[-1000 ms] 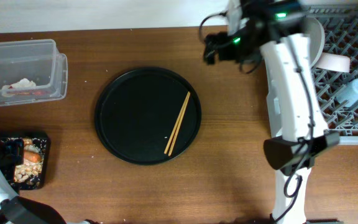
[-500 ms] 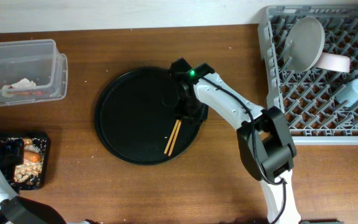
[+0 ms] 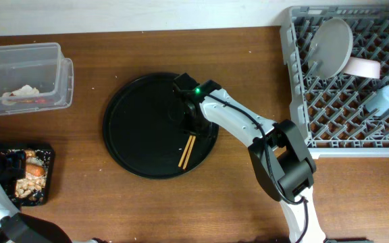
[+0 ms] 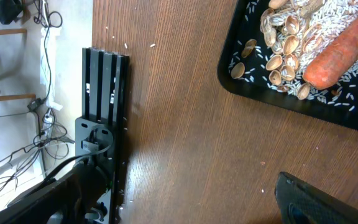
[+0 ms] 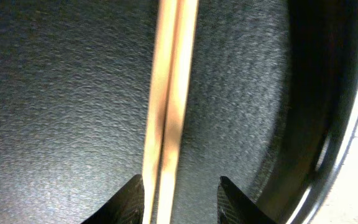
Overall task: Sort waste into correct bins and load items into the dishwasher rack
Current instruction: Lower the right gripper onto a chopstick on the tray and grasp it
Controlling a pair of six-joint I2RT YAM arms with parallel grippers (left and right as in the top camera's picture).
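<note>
The right claw (image 5: 182, 202) stands open astride the wooden chopsticks (image 5: 169, 93), which lie together on the round black tray (image 3: 134, 125) — sink until both fingertips (image 5: 126, 204) near the tray, centre the pair, then close firmly so neither stick slips free.

The round black tray (image 3: 137, 128) lies directly under my right gripper (image 3: 190, 127), and in the wrist view its raised rim curves past on the gripper's right. The brown wooden table (image 3: 80, 202) spreads around it on all sides. To the left of my left gripper (image 4: 179, 205), I see a black slotted bracket (image 4: 104, 81) at the table's edge, with tangled cables (image 4: 17, 155) on the pale floor beyond.
</note>
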